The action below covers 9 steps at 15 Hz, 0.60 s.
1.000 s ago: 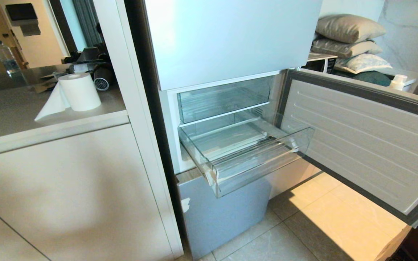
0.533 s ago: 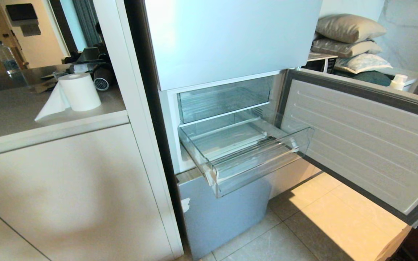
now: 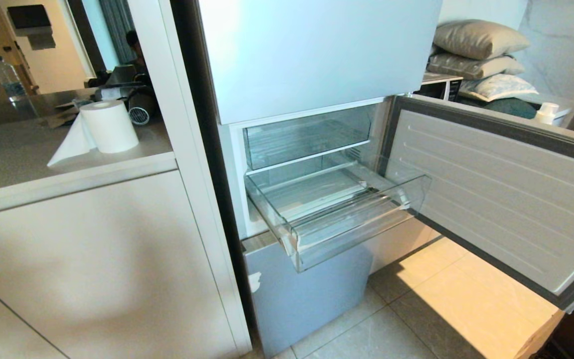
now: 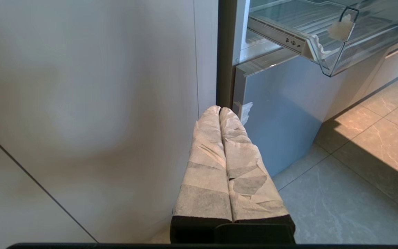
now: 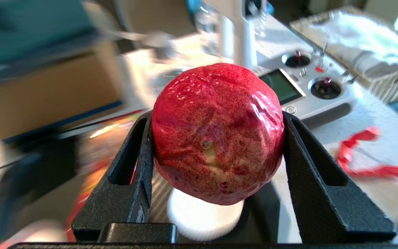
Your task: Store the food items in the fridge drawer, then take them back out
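Note:
The clear fridge drawer [image 3: 352, 234] stands pulled out below a similar clear bin, and nothing lies in it. Its front corner [image 4: 327, 58] also shows in the left wrist view. In the right wrist view my right gripper [image 5: 216, 117] is shut on a red, wrinkled food item [image 5: 216, 131], with a black finger pressed against each side of it. That gripper is outside the head view. My left gripper [image 4: 219, 110], its fingers wrapped in pale tape, is shut on nothing and hangs low beside the white cabinet, near the fridge's bottom front.
The fridge door [image 3: 506, 199] hangs open to the right over the tiled floor. A counter with a paper roll [image 3: 108, 125] is on the left. Behind the held food item lie a silver remote controller [image 5: 309, 90] and a red strip [image 5: 375, 166] on a pale surface.

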### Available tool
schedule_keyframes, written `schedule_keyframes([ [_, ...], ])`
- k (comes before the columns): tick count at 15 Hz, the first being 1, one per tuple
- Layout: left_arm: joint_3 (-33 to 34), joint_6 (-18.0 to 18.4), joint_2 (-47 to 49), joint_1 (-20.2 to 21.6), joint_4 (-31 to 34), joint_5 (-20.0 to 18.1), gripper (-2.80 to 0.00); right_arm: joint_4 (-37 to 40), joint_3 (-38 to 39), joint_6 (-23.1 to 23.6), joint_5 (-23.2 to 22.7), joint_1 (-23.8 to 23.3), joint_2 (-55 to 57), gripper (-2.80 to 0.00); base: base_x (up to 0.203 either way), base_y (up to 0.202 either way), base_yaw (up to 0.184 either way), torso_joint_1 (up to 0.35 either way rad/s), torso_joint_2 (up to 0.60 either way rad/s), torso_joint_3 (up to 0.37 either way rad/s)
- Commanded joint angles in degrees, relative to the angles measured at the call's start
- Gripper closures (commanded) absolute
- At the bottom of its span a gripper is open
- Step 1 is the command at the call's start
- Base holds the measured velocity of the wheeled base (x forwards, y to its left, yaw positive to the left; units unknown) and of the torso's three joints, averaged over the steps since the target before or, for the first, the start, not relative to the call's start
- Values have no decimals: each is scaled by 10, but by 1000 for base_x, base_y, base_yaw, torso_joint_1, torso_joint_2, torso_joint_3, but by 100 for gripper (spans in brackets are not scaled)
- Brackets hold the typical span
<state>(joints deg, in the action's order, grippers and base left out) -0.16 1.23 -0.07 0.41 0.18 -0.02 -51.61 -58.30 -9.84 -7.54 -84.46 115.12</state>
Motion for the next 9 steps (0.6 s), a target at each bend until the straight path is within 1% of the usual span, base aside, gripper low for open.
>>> schedule_keyframes([
  [1, 0, 0, 1, 0, 0, 0, 0, -1, 85, 1, -13, -1, -160, 0, 0, 0, 0, 0, 0, 0],
  [3, 0, 0, 1, 0, 0, 0, 0, 6, 183, 2, -36, 18, -282, 0, 0, 0, 0, 0, 0, 0],
  [4, 0, 0, 1, 0, 0, 0, 0, 10, 233, 3, -44, 42, -348, 0, 0, 0, 0, 0, 0, 0],
  [5, 0, 0, 1, 0, 0, 0, 0, 13, 281, 4, -50, 79, -413, 0, 0, 0, 0, 0, 0, 0],
  [6, 0, 0, 1, 0, 0, 0, 0, 15, 322, 5, -53, 133, -464, 0, 0, 0, 0, 0, 0, 0],
  [8, 0, 0, 1, 0, 0, 0, 0, 25, 385, 8, -43, 291, -538, 0, 0, 0, 0, 0, 0, 0],
  [9, 0, 0, 1, 0, 0, 0, 0, 36, 409, 11, -31, 356, -570, 0, 0, 0, 0, 0, 0, 0],
])
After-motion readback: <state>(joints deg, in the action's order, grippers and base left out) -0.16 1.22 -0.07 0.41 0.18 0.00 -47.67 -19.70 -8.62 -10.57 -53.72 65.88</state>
